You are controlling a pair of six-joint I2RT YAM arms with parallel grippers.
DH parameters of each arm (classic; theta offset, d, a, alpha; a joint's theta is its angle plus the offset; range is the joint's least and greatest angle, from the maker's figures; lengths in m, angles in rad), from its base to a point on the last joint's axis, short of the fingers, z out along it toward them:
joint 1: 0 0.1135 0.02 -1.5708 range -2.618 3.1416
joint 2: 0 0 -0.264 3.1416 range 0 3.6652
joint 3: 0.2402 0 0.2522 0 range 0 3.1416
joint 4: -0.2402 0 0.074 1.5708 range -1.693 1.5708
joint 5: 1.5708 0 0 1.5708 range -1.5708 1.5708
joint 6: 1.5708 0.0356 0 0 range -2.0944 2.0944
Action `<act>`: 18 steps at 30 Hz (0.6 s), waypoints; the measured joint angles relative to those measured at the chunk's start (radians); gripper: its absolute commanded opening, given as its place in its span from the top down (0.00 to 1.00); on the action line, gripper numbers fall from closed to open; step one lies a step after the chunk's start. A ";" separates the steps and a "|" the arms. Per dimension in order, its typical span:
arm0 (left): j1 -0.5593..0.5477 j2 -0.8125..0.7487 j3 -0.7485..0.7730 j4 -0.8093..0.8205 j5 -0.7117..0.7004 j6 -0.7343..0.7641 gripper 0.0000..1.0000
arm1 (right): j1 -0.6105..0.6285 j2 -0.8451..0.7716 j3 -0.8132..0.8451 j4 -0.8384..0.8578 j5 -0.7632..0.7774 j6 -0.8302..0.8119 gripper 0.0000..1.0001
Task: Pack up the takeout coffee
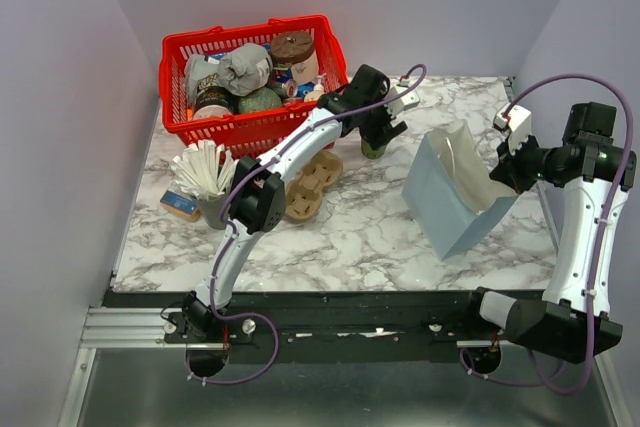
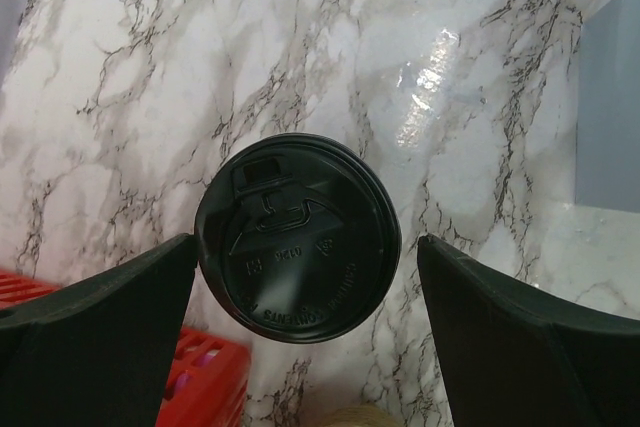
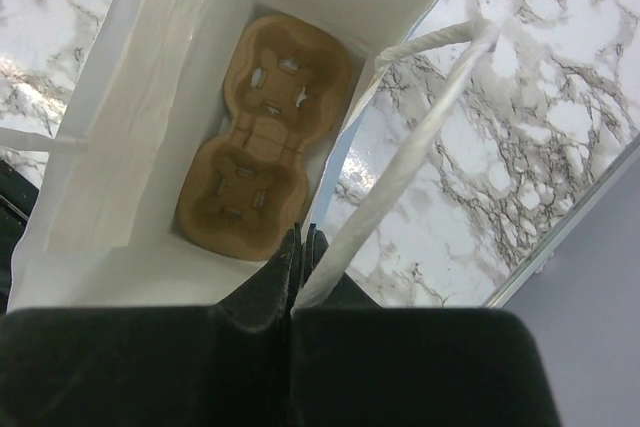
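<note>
Spread wide, the left gripper [image 2: 307, 252] hangs over the takeout coffee [image 2: 298, 237], the cup's black lid lying between its two fingers. The cup stands near the counter's [image 1: 340, 237] far edge, just right of the red basket [image 1: 250, 127]. Toward the right edge, the right gripper [image 3: 300, 247] is pinched tight on the rim of the paper bag [image 1: 445, 207], with a cardboard carrier [image 3: 265, 137] lying in the bag's bottom.

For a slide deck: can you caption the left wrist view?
Open left gripper flanks the black-lidded takeout coffee on the marble table.
</note>
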 measured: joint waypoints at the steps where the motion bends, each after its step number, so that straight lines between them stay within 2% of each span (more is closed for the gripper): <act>1: 0.000 0.002 0.000 0.000 -0.001 -0.001 0.05 | 0.000 0.001 0.000 -0.001 -0.002 0.002 0.99; 18: 0.000 0.011 0.000 0.000 0.000 -0.026 0.20 | 0.000 0.041 0.000 -0.002 -0.045 0.031 0.99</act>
